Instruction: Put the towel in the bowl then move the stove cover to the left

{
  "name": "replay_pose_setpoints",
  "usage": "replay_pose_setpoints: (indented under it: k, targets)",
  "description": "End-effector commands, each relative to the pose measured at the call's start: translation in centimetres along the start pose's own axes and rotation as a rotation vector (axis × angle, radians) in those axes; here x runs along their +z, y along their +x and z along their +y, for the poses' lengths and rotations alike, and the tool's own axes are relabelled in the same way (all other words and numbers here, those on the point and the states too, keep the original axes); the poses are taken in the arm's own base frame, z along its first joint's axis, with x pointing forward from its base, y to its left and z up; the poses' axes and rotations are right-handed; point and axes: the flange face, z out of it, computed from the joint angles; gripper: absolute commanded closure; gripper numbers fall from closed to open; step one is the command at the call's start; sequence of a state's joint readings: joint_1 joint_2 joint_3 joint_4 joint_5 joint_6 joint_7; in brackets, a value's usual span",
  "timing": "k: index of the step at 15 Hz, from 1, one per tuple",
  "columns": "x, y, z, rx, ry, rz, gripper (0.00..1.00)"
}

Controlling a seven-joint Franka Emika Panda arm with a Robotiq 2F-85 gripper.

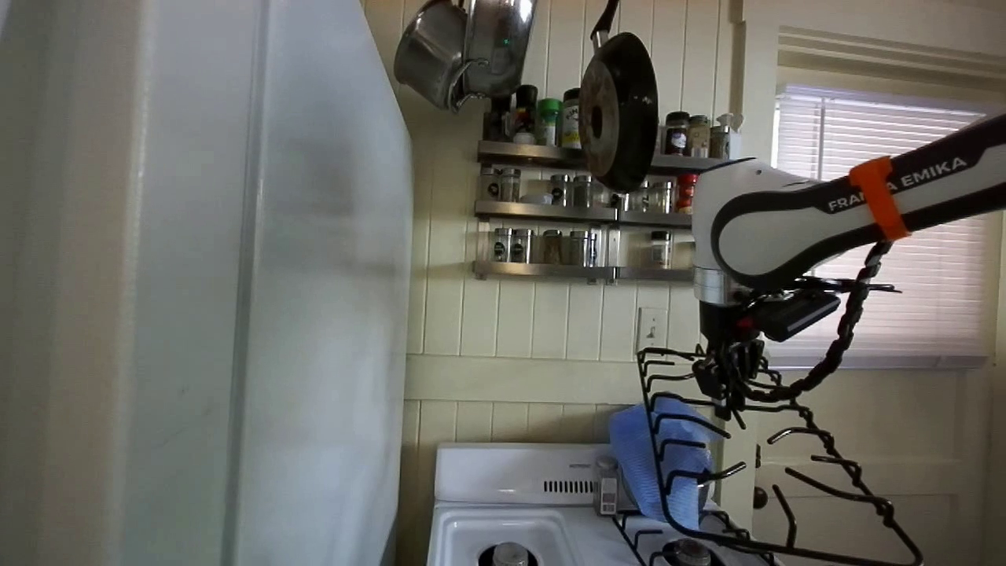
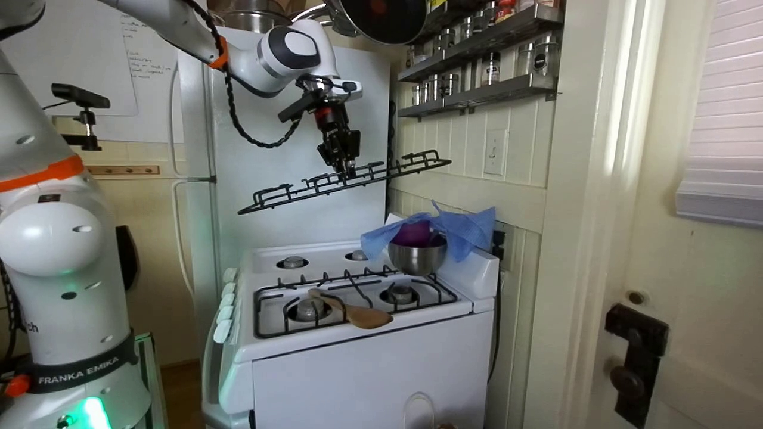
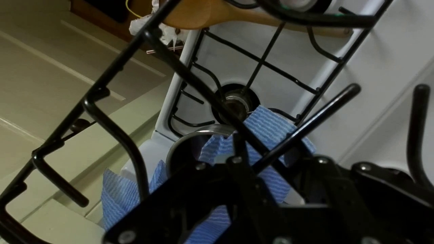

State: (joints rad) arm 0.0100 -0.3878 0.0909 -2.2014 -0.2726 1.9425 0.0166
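I find the end effector (image 2: 347, 172) gripping a black burner grate (image 2: 328, 192), which hangs tilted, clear of the gas stove (image 2: 369, 369). The blue striped towel (image 2: 470, 232) lies below the end effector, well apart from it, partly inside the steel bowl (image 2: 417, 261) and partly overhanging the rim. The bowl stands at the stove's rear. Further out, toward the stove's front, I record a wooden spoon (image 2: 366, 317) resting across a second grate (image 2: 358, 290).

"FRANKA EMIKA" on arm (image 1: 809, 232) and base (image 2: 80, 381)

Arm (image 1: 794, 240) ext'd, wrist (image 1: 717, 287) pointing dwn, fingers (image 2: 342, 162) clamped
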Motion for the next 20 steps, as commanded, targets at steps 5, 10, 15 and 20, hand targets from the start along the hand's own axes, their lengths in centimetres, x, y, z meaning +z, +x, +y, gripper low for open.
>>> replay_pose_setpoints:
  k: [5,10,15,20]
  targets:
    - [0.7,3.6,-11.8,0.023,0.033,0.026,0.92]
    - [0.0,5.1,-20.0,0.004,0.036,0.074,0.92]
    - [0.1,6.9,-19.0,-0.06,0.108,0.066,0.92]
    - [1.9,7.4,-19.9,-0.068,0.119,0.031,0.67]
